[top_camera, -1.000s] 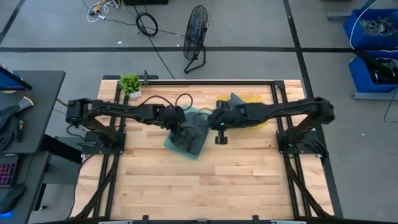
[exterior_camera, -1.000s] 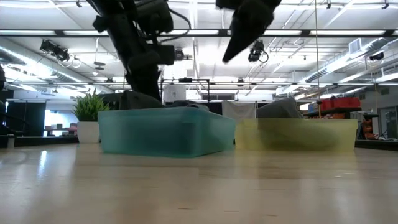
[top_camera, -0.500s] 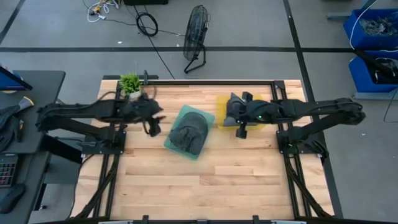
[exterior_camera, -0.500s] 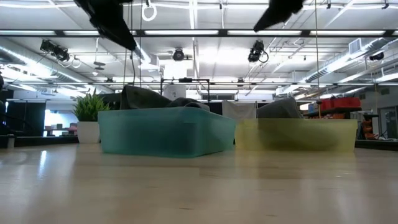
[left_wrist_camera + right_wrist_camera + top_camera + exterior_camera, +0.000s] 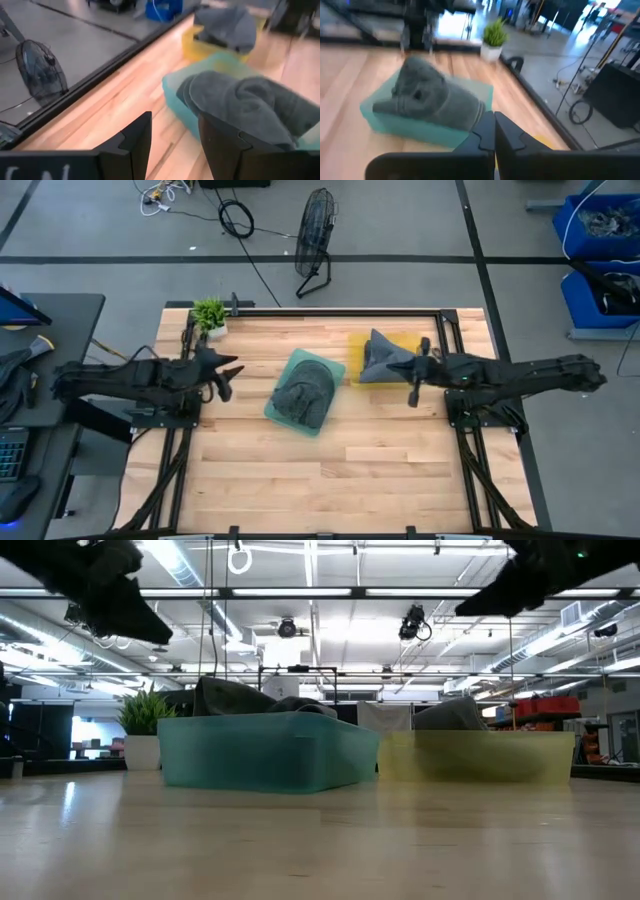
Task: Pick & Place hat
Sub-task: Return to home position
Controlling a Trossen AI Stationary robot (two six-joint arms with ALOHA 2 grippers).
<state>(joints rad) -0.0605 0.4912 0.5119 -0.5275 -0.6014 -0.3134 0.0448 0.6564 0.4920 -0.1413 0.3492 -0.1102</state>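
A dark grey hat (image 5: 302, 390) lies crumpled inside the teal bin (image 5: 274, 411), which stands near the table's middle; its crown rises above the bin's rim in the low view (image 5: 240, 698). A second grey hat (image 5: 378, 352) sits in the yellow bin (image 5: 402, 340) to the right. My left gripper (image 5: 175, 117) hovers open above the table, left of the teal bin (image 5: 175, 90), apart from it. My right gripper (image 5: 494, 119) is shut and empty, high over the yellow bin's right side (image 5: 395, 364), facing the teal bin's hat (image 5: 430, 97).
A small potted plant (image 5: 209, 313) stands at the table's far left corner. Black frame rails run along the table's left, right and far edges. A floor fan (image 5: 316, 230) stands beyond the far edge. Bare wood stretches across the near half of the table (image 5: 330, 480).
Both arms have drawn away from the teal bin and risen: the left one toward the table's left edge, the right one toward the right edge, over the yellow bin's right side. The hat stays lying in the teal bin, its crown now showing above the rim.
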